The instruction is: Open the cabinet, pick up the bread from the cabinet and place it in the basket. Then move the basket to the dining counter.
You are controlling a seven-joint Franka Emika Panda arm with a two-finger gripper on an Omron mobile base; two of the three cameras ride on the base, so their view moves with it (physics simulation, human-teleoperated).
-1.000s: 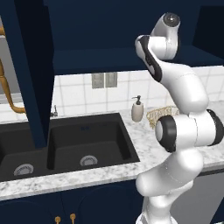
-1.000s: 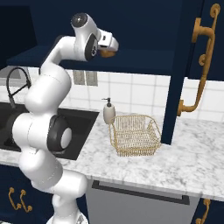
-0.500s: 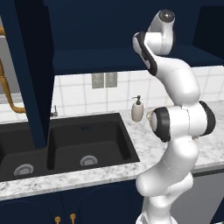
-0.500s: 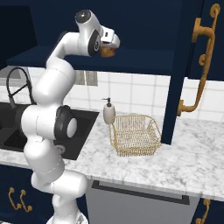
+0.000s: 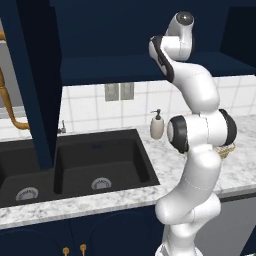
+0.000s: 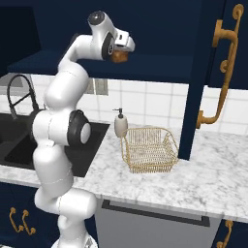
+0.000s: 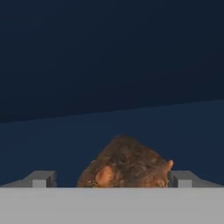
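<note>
Bread (image 7: 127, 164) sits on the cabinet (image 7: 109, 122) shelf right between the released pincer (image 6: 121, 54) tips; no readable writing anywhere.

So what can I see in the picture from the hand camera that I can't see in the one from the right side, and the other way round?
Hand view alone: the claw's two light grey fingertips, standing open on either side of the bread.

Right base view alone: the empty golden basket, the soap dispenser, the black sink, the marble counter and the open cabinet door with its brass handle.

Both: the brown bread roll on the dark navy cabinet shelf, with the claw right at it.
</note>
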